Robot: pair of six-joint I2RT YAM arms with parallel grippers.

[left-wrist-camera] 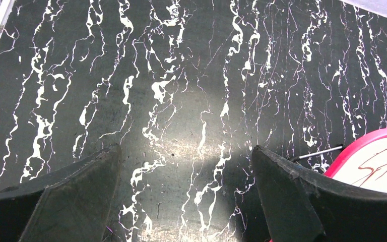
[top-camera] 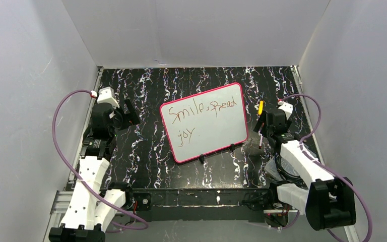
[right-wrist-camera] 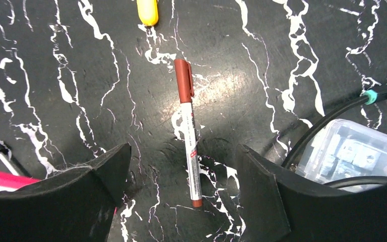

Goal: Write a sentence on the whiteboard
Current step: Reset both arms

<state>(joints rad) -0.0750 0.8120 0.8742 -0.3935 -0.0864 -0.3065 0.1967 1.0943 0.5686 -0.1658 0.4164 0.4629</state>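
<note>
The whiteboard, pink-framed, lies tilted at the table's middle. The sentence on it reads "Smile, spread joy" in dark red-brown marker. A corner of the whiteboard shows in the left wrist view, and its pink edge in the right wrist view. My right gripper hangs open just right of the board, over a red-brown capped marker that lies on the table between the fingers, touching neither. My left gripper is open wide over bare table, left of the board, holding nothing.
A yellow-handled screwdriver lies beyond the marker, seen also as the yellow-handled screwdriver right of the board. A clear plastic box with black cables sits close on the right. White walls enclose the black marbled table.
</note>
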